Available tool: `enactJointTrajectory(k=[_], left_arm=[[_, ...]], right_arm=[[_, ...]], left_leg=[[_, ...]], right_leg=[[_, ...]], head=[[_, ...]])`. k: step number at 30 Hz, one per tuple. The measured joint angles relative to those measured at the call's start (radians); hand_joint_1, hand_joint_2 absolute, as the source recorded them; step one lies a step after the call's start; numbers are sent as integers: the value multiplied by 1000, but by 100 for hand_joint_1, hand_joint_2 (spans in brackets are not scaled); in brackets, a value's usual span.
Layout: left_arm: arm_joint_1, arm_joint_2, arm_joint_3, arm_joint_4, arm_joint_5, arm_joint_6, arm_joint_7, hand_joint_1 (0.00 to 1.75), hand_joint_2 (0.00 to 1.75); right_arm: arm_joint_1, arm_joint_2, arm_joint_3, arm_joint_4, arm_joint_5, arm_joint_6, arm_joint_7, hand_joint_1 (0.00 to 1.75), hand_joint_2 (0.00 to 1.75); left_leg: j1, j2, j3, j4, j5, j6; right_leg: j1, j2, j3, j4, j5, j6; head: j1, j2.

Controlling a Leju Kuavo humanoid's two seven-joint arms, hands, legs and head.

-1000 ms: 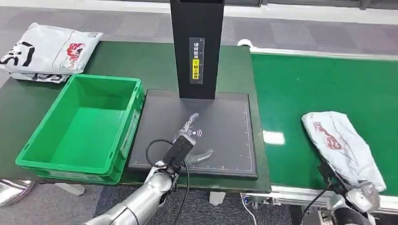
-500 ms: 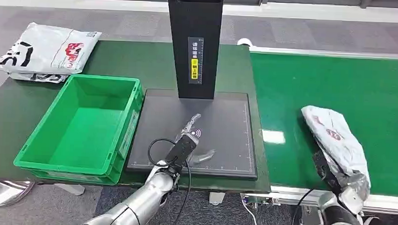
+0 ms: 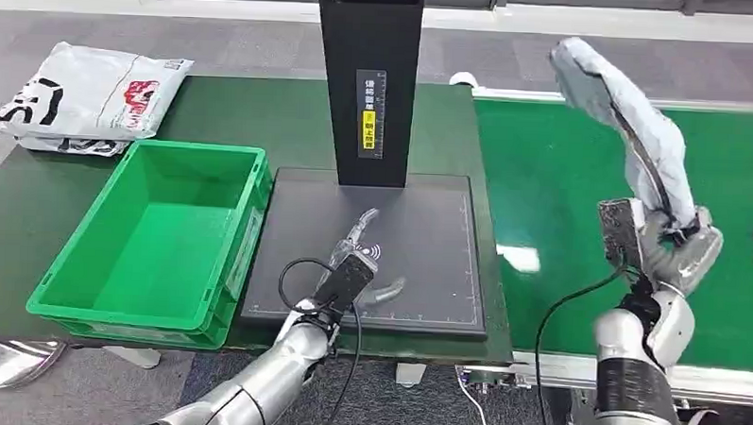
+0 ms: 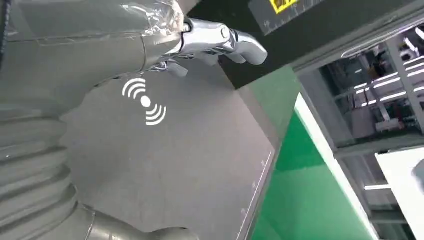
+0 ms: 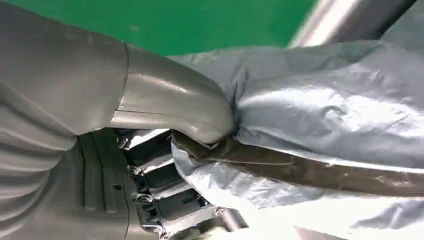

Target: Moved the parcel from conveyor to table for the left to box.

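One parcel (image 3: 631,117) pinched by right hand (image 3: 669,246) fingers (image 5: 170,197), raised above conveyor (image 3: 563,181).

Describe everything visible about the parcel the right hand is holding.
The parcel is a soft grey-white plastic mailer bag, crumpled and wrinkled, with a dark strip running along it. It stands raised above the green conveyor, its free end leaning toward the black post. The right hand grips its lower end, thumb pressed into the plastic. Nothing else touches it.

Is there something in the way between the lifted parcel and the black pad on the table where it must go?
The right hand holds the parcel above the conveyor. The left hand hovers over the black pad, and the black post stands at its far edge.
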State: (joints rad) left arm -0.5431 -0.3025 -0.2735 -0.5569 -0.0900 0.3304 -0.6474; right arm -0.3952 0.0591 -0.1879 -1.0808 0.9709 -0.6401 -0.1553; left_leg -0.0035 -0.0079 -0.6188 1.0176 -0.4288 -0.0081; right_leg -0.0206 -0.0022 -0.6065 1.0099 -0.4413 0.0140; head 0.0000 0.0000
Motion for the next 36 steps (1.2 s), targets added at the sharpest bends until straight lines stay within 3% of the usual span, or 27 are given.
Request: enactJointTrajectory(k=[4,8,13,27,30,32,33,34,35,36], left_arm=[[0,10,11,-11,0,22,-18,0,175],[-11,25,33,-21,5,20,-21,0,175],[-36,38,47,-28,5,8,2,0,175],[-42,48,51,-28,3,7,5,0,175],[-47,45,51,-26,3,-14,17,0,175],[-55,34,51,-20,1,-20,26,0,175],[-60,29,51,-17,0,-24,33,0,175],[-65,22,51,-14,-1,-25,37,0,175],[-70,15,51,-10,-2,-27,40,0,175],[-74,8,51,-5,-2,-28,42,0,175]], right_arm=[[-4,22,176,-24,2,51,22,175,175],[-2,89,373,0,26,297,123,175,175],[53,115,555,33,13,441,175,175,175],[80,114,643,48,3,467,180,175,175],[83,114,660,49,15,590,230,175,175],[93,114,676,50,24,611,253,175,175],[97,114,678,50,25,618,258,148,175],[100,114,683,50,25,623,263,37,175],[102,113,690,50,25,629,267,0,175],[103,112,692,50,24,636,268,0,175]], left_leg=[[1,1,0,-1,0,-1],[3,3,1,-1,1,-3],[4,-4,0,-2,2,-4],[4,-2,0,-2,1,-5],[4,-2,1,-2,1,-5],[4,-2,1,-2,1,-5],[4,-2,1,-2,1,-5],[4,-2,1,-2,1,-5],[4,-2,1,-2,0,-5],[3,-2,1,-2,0,-5]], right_leg=[[1,0,0,0,0,0],[3,3,-1,0,0,-3],[4,-4,0,0,-2,-5],[3,-2,-1,0,-2,-5],[4,-1,-1,0,-2,-5],[4,-2,-1,0,-2,-5],[4,-2,-1,0,-2,-5],[3,-2,-1,0,-2,-5],[3,-1,-1,0,-2,-5],[3,-1,-1,0,-2,-5]], head=[[0,0],[0,0],[0,0],[0,0],[0,0],[0,0],[0,0],[0,0],[0,0],[0,0]])
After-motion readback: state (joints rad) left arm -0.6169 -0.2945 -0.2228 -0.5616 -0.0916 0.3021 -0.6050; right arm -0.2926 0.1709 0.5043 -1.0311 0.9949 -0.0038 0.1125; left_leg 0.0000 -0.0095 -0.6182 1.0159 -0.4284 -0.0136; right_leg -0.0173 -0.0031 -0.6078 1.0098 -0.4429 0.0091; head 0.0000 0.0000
